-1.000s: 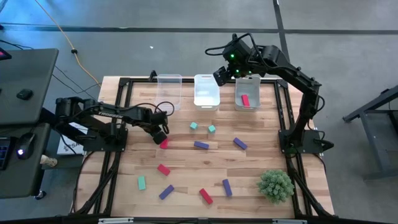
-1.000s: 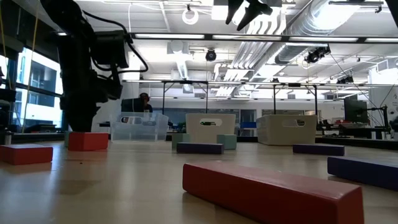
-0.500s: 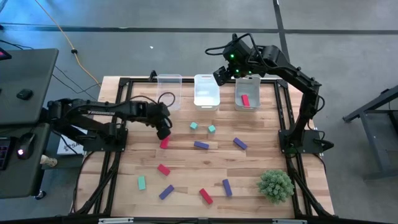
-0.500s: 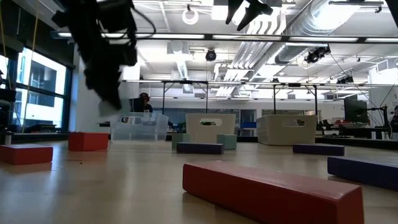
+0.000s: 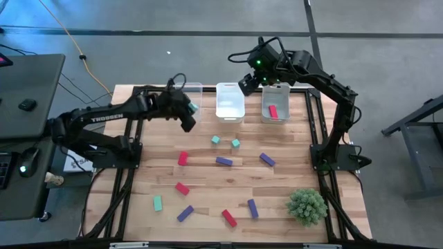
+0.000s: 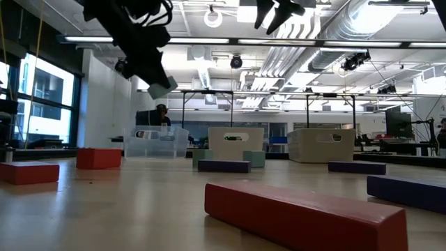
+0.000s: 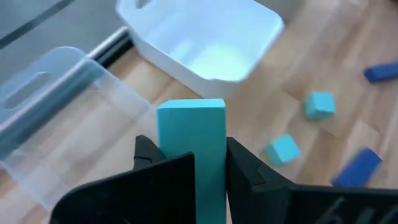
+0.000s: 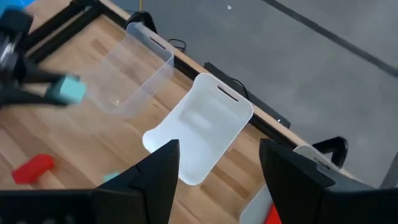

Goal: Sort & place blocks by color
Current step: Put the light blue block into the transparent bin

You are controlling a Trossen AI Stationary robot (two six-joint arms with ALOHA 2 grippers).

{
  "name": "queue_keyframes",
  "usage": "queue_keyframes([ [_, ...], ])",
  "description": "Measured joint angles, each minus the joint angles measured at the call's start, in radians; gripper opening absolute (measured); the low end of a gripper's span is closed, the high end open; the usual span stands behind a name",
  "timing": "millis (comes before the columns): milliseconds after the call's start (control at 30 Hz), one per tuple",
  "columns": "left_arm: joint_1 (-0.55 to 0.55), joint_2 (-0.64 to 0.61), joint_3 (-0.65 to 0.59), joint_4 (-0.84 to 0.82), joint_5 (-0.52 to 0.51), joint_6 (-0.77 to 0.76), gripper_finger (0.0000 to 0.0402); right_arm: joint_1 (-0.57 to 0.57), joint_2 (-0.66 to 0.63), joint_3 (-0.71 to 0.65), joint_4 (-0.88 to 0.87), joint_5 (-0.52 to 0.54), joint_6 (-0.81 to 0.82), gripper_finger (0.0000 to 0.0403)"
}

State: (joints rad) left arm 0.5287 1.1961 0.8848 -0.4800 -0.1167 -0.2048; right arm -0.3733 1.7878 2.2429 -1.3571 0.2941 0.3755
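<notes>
A teal block [image 7: 191, 134] hangs in the air with my left gripper [image 5: 188, 116] shut on it, just in front of the clear left bin [image 5: 188, 97]. In the low view the block [image 6: 162, 88] is high above the table. My right gripper [image 5: 249, 81] stands open and holds nothing, high over the gap between the white middle bin [image 5: 230, 102] and the right bin [image 5: 275, 104]. A red block [image 5: 273, 111] lies in the right bin. Several red, purple and teal blocks lie flat on the table, among them a red one [image 5: 183, 158] and two teal ones [image 5: 216, 140]. My left gripper pinches the teal block by its two opposite long sides [image 7: 186, 165] between its two fingers [image 7: 158, 163]. The block's free end [image 7: 189, 109] sticks out past the fingertips. The fingers slant down toward the far edge. The block is lifted clear of the table.
A spiky green plant ball [image 5: 306, 205] sits at the near right corner. Purple blocks [image 5: 223, 161] and red blocks [image 5: 229, 218] are scattered over the middle and near part of the table. The three bins line the far edge. A black frame [image 5: 131, 138] borders the table.
My left gripper has risen from the table beside the red block and swung toward the far edge, to the clear left bin. It has tipped from steeply down to a slant. The teal block has come up with it, lifted clear.
</notes>
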Motion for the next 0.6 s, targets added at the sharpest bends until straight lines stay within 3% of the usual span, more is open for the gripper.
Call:
queue_keyframes([
  [333,0.215,0.077,0.002,0.022,-0.001,0.033,0.0005,0.000,0.000,0.000,0.026,-0.009,-0.148,0.0212],
  [600,0.285,0.181,0.002,0.024,0.046,-0.001,0.0005,-0.003,0.000,0.000,0.058,-0.009,-0.255,0.0212],
])
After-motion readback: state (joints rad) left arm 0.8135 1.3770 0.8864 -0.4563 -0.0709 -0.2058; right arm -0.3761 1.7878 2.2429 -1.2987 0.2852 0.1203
